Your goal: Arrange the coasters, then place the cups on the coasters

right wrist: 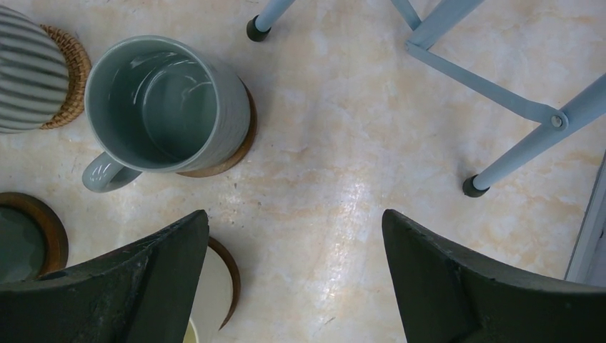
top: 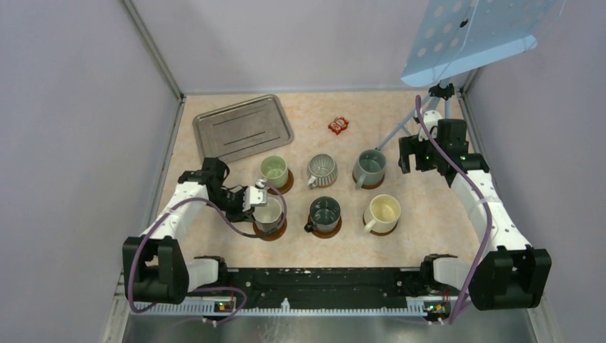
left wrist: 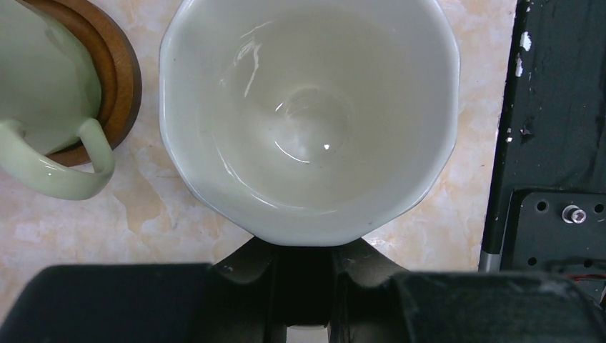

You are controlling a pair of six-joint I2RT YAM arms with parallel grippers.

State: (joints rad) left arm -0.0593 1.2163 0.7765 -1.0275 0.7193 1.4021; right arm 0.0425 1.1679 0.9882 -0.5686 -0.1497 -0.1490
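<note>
Left wrist: left end effector (left wrist: 304, 286) grips glossy white-lined cup (left wrist: 307, 107); right end effector (right wrist: 295, 221) stands open.

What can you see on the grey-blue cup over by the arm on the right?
The grey-blue cup is a tall, shiny mug that looks like ceramic, with one loop handle low on its side. It is empty and stands upright on a round brown wooden coaster, whose edge peeks out from under it. It sits at the right end of the far row, next to the ribbed grey cup. The right pincer hangs open nearby, not touching it.
</note>
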